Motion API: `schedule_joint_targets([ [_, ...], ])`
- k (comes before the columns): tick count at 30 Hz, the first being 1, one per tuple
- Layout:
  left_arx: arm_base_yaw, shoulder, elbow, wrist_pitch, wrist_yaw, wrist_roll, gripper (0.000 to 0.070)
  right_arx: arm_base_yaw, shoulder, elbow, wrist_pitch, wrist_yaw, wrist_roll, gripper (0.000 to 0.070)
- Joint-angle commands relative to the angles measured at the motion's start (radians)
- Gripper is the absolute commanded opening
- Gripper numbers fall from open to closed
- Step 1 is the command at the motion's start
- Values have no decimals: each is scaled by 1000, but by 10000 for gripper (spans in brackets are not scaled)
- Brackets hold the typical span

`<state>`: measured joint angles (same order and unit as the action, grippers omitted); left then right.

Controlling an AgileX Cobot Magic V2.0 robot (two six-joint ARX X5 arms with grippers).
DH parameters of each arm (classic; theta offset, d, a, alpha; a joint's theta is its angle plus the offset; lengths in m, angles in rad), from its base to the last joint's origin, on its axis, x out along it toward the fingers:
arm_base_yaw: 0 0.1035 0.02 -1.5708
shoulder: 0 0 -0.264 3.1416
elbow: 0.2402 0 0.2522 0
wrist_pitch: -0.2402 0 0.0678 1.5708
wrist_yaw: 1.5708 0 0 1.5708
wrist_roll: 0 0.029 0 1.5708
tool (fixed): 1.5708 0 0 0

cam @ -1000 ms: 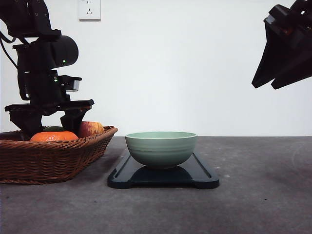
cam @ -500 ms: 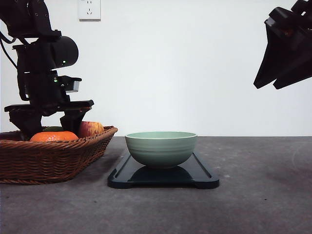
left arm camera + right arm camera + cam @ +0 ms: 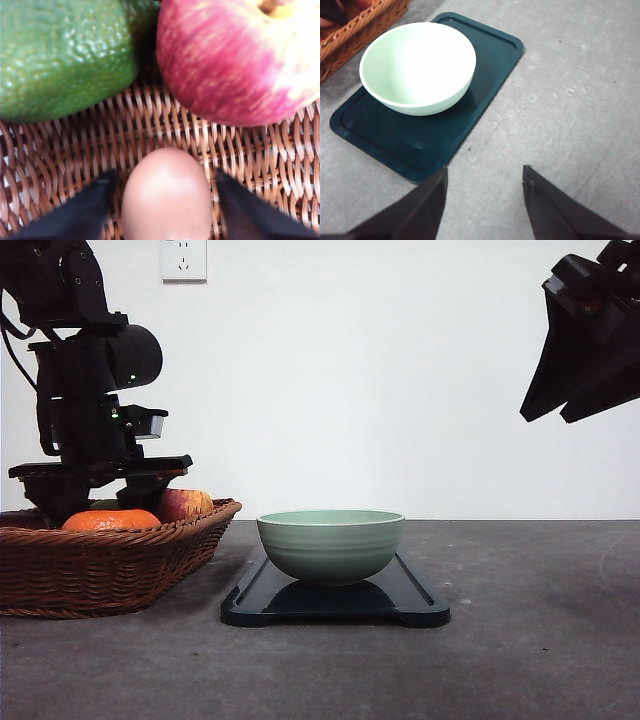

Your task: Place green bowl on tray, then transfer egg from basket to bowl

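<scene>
Grey, faintly speckled tabletop (image 3: 520, 640) runs to a plain white wall carrying a white socket (image 3: 184, 259); no lettering can be read anywhere.

Left gripper (image 3: 165, 200): lowered inside the basket (image 3: 110, 565). Its dark fingers (image 3: 80, 210) stand apart on either side of the egg (image 3: 167, 197). A narrow gap of wicker shows on each side of the egg in the left wrist view, so the jaws are parted and not pressing it. Just beyond the fingertips lie a green fruit (image 3: 60, 55) and a red apple (image 3: 235, 60), both close ahead of the egg, with a strip of wicker between. In the front view an orange (image 3: 110, 520) sits near the basket's front rim, below the arm.

Right gripper (image 3: 485, 200): held high, well clear of the table, fingers spread, nothing between them. Below and ahead of it lies the tray (image 3: 415, 150); its near corner sits just beyond the fingertips, with open tabletop to the side away from the basket.

The green bowl (image 3: 330, 545) stands upright on the tray, in the middle, inside the rim. The basket's edge (image 3: 365, 30) is near the tray, not touching.
</scene>
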<state>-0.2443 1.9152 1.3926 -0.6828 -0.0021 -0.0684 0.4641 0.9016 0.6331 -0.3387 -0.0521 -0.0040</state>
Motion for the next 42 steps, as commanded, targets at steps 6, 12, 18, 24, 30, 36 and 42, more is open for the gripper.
schedule_joint_targets([
  [6,-3,21,22,-7,-2,0,263,5,5,2,9,2,-4,286],
  [12,-3,-8,22,-13,-2,-1,263,5,5,2,9,1,-4,287],
  [18,-2,-75,23,-14,-2,0,262,5,5,2,9,1,-4,287],
  [24,-3,-147,23,-19,-2,-1,261,5,5,2,9,1,-4,286],
  [30,-44,-220,23,-8,83,-28,261,5,5,2,9,1,-4,287],
  [36,-152,-241,23,68,119,-57,261,5,5,2,9,1,-4,287],
  [42,-271,-239,23,166,115,-57,260,5,5,2,8,0,-4,287],
])
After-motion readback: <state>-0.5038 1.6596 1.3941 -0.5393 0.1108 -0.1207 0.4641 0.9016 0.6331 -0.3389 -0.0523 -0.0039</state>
